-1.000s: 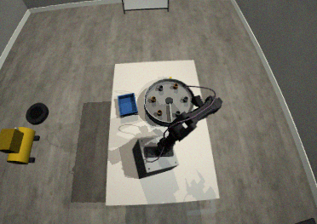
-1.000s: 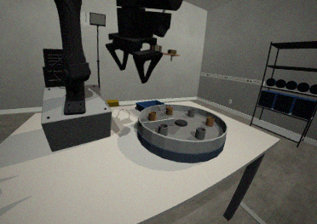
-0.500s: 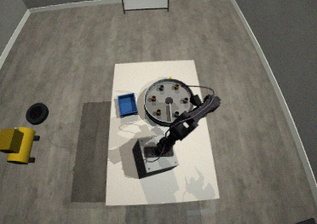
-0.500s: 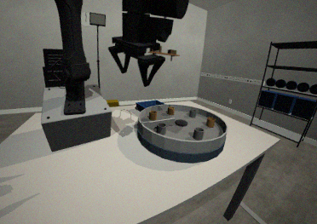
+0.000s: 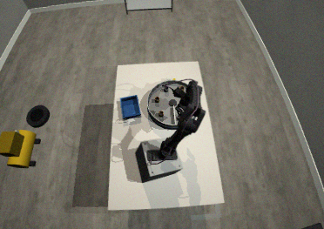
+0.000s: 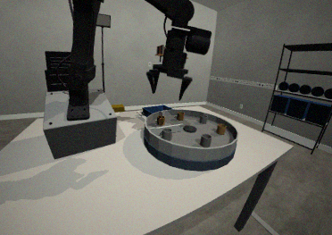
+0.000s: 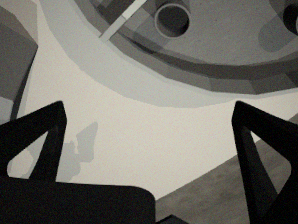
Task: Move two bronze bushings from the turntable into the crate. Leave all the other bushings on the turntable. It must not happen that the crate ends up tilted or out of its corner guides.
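Note:
The round grey turntable (image 5: 167, 107) (image 6: 189, 151) (image 7: 210, 70) carries upright bushings. In the exterior view, three are bronze: one bushing (image 6: 161, 120) at the near left rim, another bronze bushing (image 6: 180, 116) behind it, and a third bronze bushing (image 6: 221, 129) at the right. Three are grey: a bushing (image 6: 203, 119), a second grey bushing (image 6: 167, 134) and a third grey bushing (image 6: 205, 140). The blue crate (image 5: 138, 107) (image 6: 156, 111) stands beside the turntable; no bushing shows in it. My gripper (image 6: 167, 96) (image 7: 149, 110) is open and empty, high above the turntable's height; the wrist view shows table between its fingers.
A thin pale bar (image 6: 166, 127) (image 7: 123, 19) runs from the turntable's rim inward. The arm's grey base box (image 5: 162, 170) (image 6: 82, 137) stands on the white table (image 5: 200, 177). In the top view the arm covers the turntable's right side.

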You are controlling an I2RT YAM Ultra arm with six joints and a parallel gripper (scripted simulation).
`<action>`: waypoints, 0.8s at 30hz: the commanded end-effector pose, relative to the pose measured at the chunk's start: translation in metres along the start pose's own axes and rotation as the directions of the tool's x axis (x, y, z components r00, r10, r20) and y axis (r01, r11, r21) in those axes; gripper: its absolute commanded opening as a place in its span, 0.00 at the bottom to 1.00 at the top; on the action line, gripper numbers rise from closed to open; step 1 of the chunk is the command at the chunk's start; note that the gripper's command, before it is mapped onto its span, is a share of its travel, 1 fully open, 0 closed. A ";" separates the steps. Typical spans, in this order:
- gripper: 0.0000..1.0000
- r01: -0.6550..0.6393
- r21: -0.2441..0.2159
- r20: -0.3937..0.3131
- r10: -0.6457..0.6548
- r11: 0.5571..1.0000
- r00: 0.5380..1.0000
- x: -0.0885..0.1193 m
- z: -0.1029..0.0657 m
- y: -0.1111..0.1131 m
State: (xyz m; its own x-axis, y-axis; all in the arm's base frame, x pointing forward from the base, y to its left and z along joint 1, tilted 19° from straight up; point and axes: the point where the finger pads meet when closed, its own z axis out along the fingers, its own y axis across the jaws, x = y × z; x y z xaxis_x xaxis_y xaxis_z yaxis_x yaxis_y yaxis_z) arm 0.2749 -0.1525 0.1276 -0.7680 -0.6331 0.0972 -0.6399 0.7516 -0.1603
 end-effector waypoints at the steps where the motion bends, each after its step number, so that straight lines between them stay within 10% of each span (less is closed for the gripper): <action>1: 1.00 0.013 0.108 -0.076 -0.004 0.994 0.997 -0.024 0.010 -0.014; 5: 1.00 0.015 0.164 -0.059 -0.005 0.986 0.998 -0.033 -0.003 -0.020; 22: 1.00 0.011 0.149 -0.060 -0.002 0.989 0.998 -0.031 -0.001 -0.018; 23: 0.11 0.011 0.149 -0.060 -0.002 0.989 0.998 -0.031 -0.001 -0.018; 24: 0.11 0.011 0.149 -0.060 -0.002 0.989 0.998 -0.031 -0.001 -0.018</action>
State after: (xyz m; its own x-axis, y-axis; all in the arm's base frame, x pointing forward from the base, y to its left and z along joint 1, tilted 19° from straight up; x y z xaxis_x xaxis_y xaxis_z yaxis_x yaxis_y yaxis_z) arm 0.3057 -0.1471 0.1196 -0.7586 -0.6272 0.1768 -0.6499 0.7088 -0.2742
